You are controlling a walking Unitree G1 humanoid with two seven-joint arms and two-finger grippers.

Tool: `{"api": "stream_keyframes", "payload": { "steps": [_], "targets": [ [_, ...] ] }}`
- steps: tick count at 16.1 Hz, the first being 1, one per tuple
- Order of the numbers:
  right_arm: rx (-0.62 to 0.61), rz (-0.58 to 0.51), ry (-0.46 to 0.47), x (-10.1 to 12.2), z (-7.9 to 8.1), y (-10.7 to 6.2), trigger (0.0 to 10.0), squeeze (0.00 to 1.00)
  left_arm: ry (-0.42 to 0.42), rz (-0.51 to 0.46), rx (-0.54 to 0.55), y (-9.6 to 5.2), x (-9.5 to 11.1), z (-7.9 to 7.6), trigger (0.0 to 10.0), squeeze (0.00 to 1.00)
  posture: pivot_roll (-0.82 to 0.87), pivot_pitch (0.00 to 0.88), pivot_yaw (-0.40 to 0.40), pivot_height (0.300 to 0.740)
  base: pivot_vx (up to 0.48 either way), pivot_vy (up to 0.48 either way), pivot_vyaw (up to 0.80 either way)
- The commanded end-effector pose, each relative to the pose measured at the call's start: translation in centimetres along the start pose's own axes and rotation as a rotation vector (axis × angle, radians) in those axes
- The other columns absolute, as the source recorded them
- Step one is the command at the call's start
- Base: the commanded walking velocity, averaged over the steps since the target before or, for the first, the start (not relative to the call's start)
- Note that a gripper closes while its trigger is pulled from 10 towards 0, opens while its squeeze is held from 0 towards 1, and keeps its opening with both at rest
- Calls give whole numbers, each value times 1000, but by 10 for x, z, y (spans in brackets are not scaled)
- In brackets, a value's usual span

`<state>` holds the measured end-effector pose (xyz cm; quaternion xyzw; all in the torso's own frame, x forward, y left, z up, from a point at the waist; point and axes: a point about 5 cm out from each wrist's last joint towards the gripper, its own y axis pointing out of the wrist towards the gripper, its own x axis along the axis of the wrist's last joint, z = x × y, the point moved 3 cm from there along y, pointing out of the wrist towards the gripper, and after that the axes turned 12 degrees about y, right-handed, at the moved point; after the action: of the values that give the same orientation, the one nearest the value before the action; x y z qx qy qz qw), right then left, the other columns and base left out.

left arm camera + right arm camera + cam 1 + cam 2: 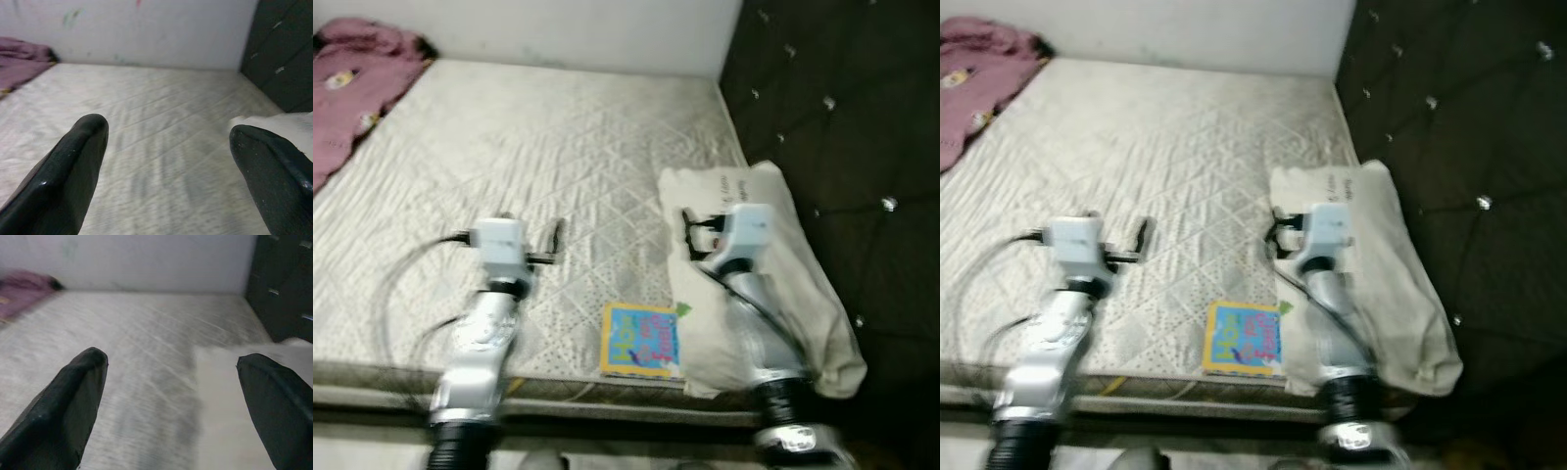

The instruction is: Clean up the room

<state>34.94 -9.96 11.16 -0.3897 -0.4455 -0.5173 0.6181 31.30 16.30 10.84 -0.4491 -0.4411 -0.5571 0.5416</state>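
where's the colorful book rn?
In the eye views the book lies flat at the near edge of the mattress, right of centre, touching the left side of the pillow, between the two arms.

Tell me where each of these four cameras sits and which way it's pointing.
Left eye view: on the head, looking forward and down at the mattress, pillow and children's book; both silver arms show.
Right eye view: the head's other eye, same scene.
Left wrist view: on the left wrist, looking along the open left gripper across the mattress to the wall.
Right wrist view: on the right wrist, along the open right gripper, over the pillow's edge.
Shared: all four show the pink blanket.
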Motion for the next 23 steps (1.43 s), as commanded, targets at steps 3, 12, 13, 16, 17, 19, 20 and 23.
{"api": "stream_keyframes", "payload": {
  "steps": [3, 12, 13, 16, 17, 19, 20, 23],
  "targets": [
    [-27, -9, 2, 4, -16, -1, 10000, 0, -25, -22, -12, 4, 8, -8, 10000, 0, -64, 9, -14, 740, 0, 480, 0],
    [-6, 4, 16, 3, -14, -2, 10000, 0, -49, -14, -22, 5, 8, -11, 10000, 0, -66, 18, -16, 740, 0, 480, -396],
    [-3, 4, 16, 3, -14, -2, 10000, 0, -51, -14, -22, 5, 8, -11, 10000, 0, -67, 19, -17, 740, 0, 480, 0],
    [-1, 7, 15, 3, -14, -1, 10000, 0, -53, -12, -19, 5, 8, -11, 10000, 0, -68, 20, -18, 740, 0, 480, 0],
    [-1, 6, 15, 3, -14, -1, 10000, 0, -52, -12, -18, 6, 8, -10, 10000, 0, -67, 19, -17, 740, 0, 480, 0],
    [1, 5, 16, 3, -13, -1, 10000, 0, -51, -13, -17, 6, 8, -10, 10000, 0, -67, 18, -16, 740, 0, 480, 0],
    [1, 4, 18, 3, -13, -1, 10000, 0, -50, -18, -16, 6, 9, -10, 10000, 0, -67, 17, -16, 740, 0, 480, 0],
    [4, -1, 19, 3, -12, 0, 10000, 0, -29, -25, -8, 7, 10, -10, 10000, 0, -67, 14, -15, 740, 0, 156, 0]
  ]
}}
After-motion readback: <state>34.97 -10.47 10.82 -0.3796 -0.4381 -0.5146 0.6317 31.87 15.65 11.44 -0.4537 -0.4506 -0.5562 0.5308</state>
